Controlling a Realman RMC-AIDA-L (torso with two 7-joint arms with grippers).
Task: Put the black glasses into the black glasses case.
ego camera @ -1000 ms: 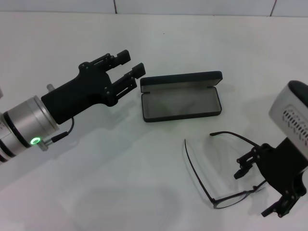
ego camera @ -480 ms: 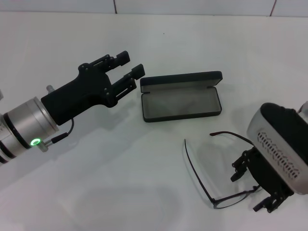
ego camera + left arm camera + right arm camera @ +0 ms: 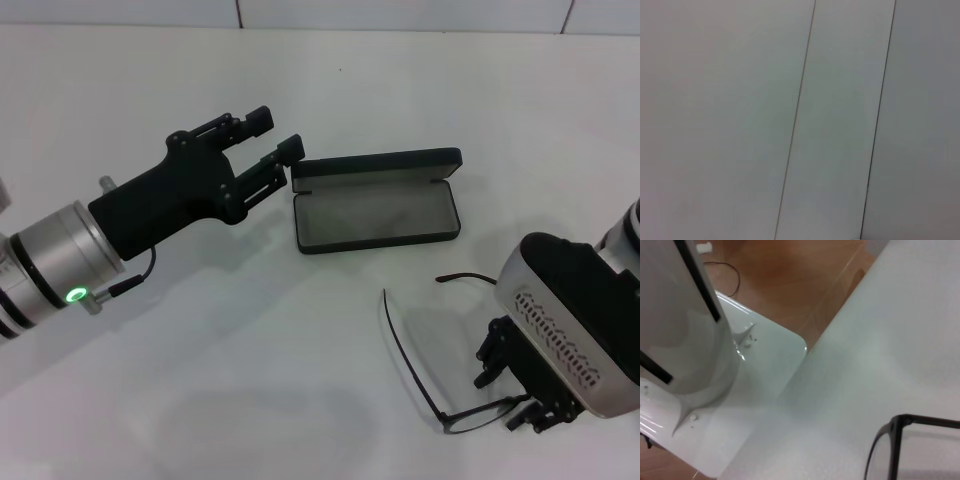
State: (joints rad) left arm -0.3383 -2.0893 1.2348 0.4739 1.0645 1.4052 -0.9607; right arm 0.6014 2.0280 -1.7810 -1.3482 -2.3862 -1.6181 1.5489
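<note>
Head view: right gripper [image 3: 512,392], fingers apart, poised over the lens end of the black glasses [image 3: 420,385] lying unfolded on the white table [image 3: 300,80]; black glasses case [image 3: 377,201] open at 11 o'clock; left gripper [image 3: 268,138], fingers parted, hovering at the case's 9 o'clock.

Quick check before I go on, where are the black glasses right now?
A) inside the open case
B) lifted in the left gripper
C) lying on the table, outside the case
C: the black glasses lie unfolded on the table, nearer than the open, empty black glasses case.
</note>
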